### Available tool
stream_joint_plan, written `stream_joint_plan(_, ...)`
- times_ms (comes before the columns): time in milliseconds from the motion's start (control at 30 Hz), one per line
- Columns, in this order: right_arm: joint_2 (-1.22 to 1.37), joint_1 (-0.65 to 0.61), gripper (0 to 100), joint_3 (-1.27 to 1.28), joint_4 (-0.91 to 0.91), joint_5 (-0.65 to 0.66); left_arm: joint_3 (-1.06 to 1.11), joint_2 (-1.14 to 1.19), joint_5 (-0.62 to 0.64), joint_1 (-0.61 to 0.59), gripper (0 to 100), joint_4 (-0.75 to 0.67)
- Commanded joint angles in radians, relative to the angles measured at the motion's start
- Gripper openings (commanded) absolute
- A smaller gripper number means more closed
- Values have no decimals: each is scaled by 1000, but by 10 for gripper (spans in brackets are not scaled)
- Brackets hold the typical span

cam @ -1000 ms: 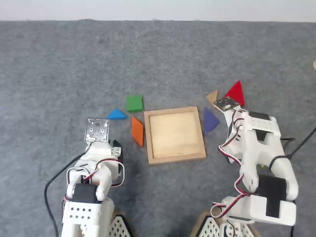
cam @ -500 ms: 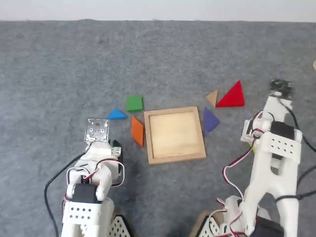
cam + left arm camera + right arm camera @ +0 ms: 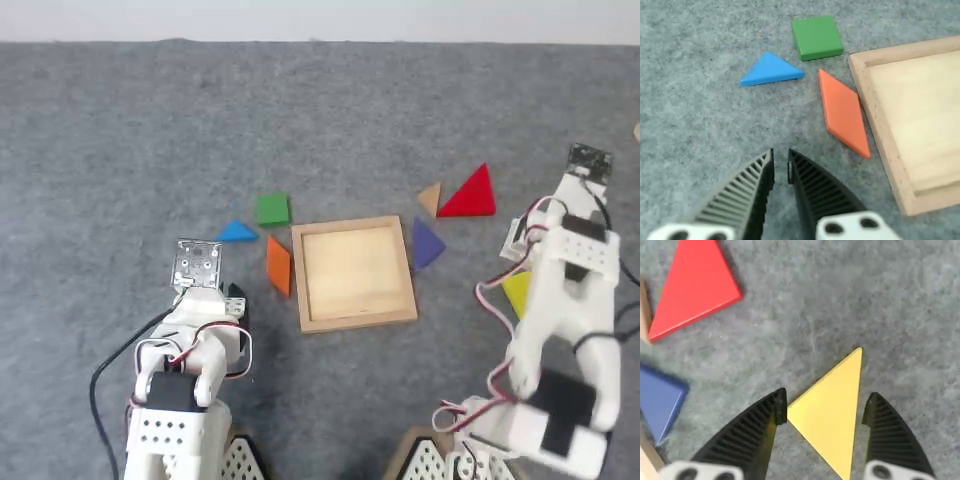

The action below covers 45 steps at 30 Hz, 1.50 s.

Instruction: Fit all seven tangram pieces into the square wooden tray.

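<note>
Seven pieces: all loose on the grey felt table (image 3: 120,120); none sits in the square wooden tray (image 3: 299,280).
Tray: mid-table, toward the near edge, its floor bare.
Right gripper (image 3: 826,407): jaws spread wide, one on each side of the flat yellow wooden triangle (image 3: 837,390). Nothing is gripped. We cannot tell whether the tips touch the felt.
Yellow triangle, place: toward the table's right edge, well apart from the tray.
Left gripper (image 3: 780,157): jaws drawn nearly together with nothing between them, over bare felt near the orange wooden parallelogram (image 3: 844,112).
Risk: we judge the grip shaky. One jaw meets a corner and the edges slant, so closing could spin the piece or squirt it out. It is also thin, so the tips may ride over it.
In the way: the large red triangle (image 3: 690,287), small tan triangle (image 3: 430,197) and indigo triangle (image 3: 660,400) lie between the yellow piece and the tray, the indigo one just beside the tray's right wall. A low carry would knock them.
Left side: the green square (image 3: 817,37) and blue triangle (image 3: 772,70) lie near the orange piece, which is just beside the tray's left wall.
</note>
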Motion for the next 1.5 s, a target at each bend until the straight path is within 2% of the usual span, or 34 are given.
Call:
stream_joint_plan(0,76,10,248,-92,21,0,-18,-14,6,-8,54,3)
stream_joint_plan(233,124,5,246,-97,51,-46,-18,-14,6,-8,54,3)
stream_joint_plan(433,130,-15,251,-94,107,-2,-18,-14,6,-8,54,3)
stream_joint_plan(600,134,-28,327,-91,101,0,-18,-14,6,-8,54,3)
stream_joint_plan(833,134,-76,330,-61,76,5,-18,-14,6,-8,54,3)
stream_joint_plan(1467,332,-36,329,-224,124,6,-18,-14,6,-8,54,3)
